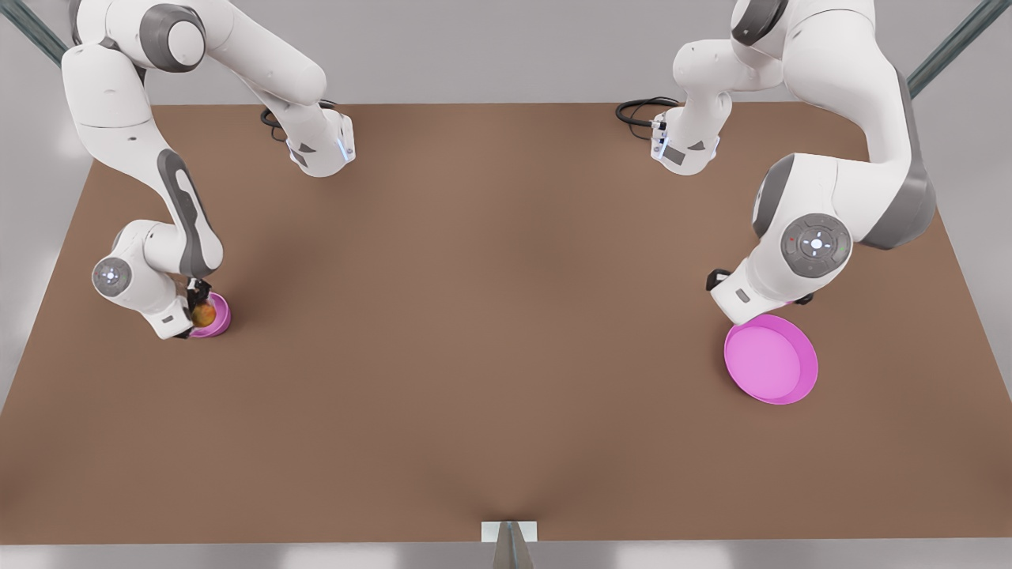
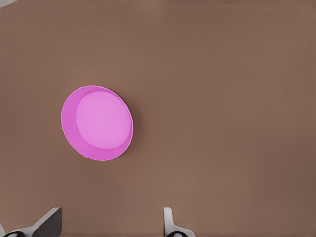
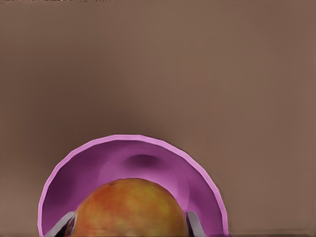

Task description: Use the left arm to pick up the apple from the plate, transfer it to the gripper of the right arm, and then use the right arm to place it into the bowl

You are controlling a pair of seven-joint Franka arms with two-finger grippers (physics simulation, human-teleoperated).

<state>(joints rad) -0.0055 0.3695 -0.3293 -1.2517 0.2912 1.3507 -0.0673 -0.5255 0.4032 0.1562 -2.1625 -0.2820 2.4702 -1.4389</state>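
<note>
Brown counter (image 1: 490,332) spreads wide and bare through its middle. At four o'clock the plate (image 1: 771,359) lies beneath the left claw (image 2: 111,224), fingers apart. At nine o'clock the right claw (image 1: 198,304) clamps the apple (image 1: 204,314) inside the bowl (image 1: 217,316).

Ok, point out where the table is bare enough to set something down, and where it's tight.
The widest bare stretch is the table between the bowl and the plate. The plate's own floor is bare too. It is crowded at the bowl: the right gripper, shut on the apple, sits over it. The left gripper, open, crowds the plate's far rim.
</note>
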